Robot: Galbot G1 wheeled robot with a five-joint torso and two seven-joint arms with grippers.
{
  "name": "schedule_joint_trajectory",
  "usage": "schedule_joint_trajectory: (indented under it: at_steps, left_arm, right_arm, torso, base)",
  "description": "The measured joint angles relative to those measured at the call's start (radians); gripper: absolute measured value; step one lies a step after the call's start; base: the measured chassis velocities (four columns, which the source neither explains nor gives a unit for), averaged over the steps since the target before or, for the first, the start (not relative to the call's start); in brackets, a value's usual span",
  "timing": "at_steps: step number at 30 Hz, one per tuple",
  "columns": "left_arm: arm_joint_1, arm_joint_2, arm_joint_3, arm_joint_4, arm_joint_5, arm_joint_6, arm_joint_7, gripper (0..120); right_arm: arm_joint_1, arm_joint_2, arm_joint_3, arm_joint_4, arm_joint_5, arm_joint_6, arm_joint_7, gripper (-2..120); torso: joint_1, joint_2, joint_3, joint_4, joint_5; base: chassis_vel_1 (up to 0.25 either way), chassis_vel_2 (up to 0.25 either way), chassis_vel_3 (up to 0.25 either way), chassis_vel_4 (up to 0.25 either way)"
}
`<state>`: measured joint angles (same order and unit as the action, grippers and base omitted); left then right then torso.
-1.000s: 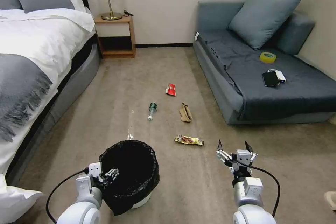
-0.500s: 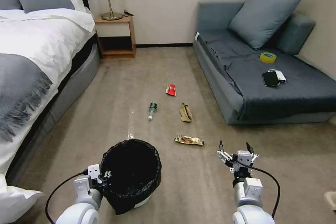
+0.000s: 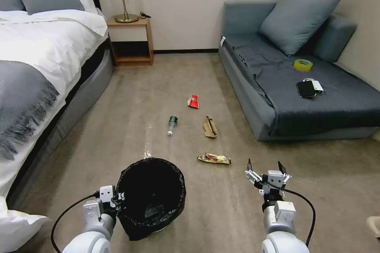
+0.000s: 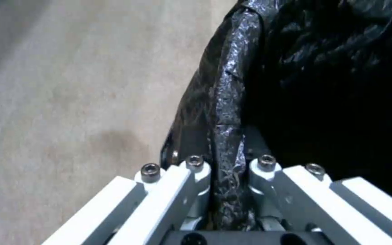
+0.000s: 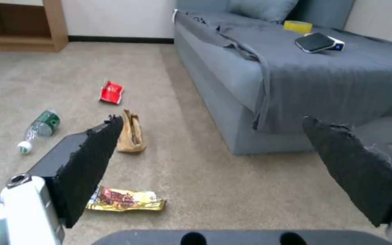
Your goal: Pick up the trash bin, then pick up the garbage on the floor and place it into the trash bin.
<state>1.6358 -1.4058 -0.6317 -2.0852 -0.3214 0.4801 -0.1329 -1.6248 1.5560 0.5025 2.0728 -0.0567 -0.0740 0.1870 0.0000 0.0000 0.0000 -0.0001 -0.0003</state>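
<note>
The trash bin point(image 3: 152, 195), white with a black bag liner, is on the floor point(image 3: 130, 99) at the lower left. My left gripper point(image 3: 118, 197) is shut on the bin's left rim; the left wrist view has its fingers point(image 4: 196, 170) pinching the crinkly bag edge of the bin point(image 4: 323, 85). The garbage lies ahead: a red packet point(image 3: 193, 101), a clear bottle point(image 3: 172, 125), a brown paper bag point(image 3: 209, 127) and a gold-red wrapper point(image 3: 213, 158). My right gripper point(image 3: 265, 168) hovers open just right of the wrapper point(image 5: 126, 200), holding nothing point(image 5: 212, 119).
A bed point(image 3: 35, 71) runs along the left and a grey sofa point(image 3: 301, 87) along the right, carrying a yellow tape roll point(image 3: 303, 64) and a black phone point(image 3: 306, 88). A nightstand point(image 3: 130, 41) with a lamp stands at the far wall. Open carpet lies between.
My left gripper's fingers closed on the bin's rim. The bin shifted slightly to the right, and less of its white base shows. The right arm barely moved.
</note>
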Motion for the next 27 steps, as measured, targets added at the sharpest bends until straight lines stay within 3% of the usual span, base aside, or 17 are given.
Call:
schedule_joint_trajectory:
  at_steps: [4,8,19,27]
  left_arm:
    - [0.003,0.002,-0.018,-0.016,-0.008,-0.058,0.027,4]
    - [0.006,0.002,-0.031,-0.039,-0.038,-0.077,0.044,4]
    - [0.018,-0.001,-0.064,-0.097,-0.132,-0.08,0.064,4]
    - [0.02,0.001,-0.078,-0.122,-0.144,-0.08,0.064,4]
  right_arm:
    - [0.002,0.006,-0.001,-0.001,-0.001,0.002,0.0,100]
    - [0.0,0.007,-0.003,0.005,-0.009,0.01,-0.015,100]
    - [-0.018,0.006,-0.004,0.036,-0.017,0.038,-0.049,100]
    - [-0.033,0.008,-0.006,0.051,-0.035,0.051,-0.074,100]
  torso:
    - [0.0,0.0,0.0,0.0001,0.0003]
    - [0.0,0.0,0.0,0.0,0.0002]
    - [0.0,0.0,0.0,0.0001,0.0002]
    - [0.0,0.0,0.0,0.0001,0.0003]
  base:
    - [0.0,0.0,0.0,0.0]
    - [0.0,0.0,0.0,0.0]
    - [0.0,0.0,0.0,0.0]
    - [0.0,0.0,0.0,0.0]
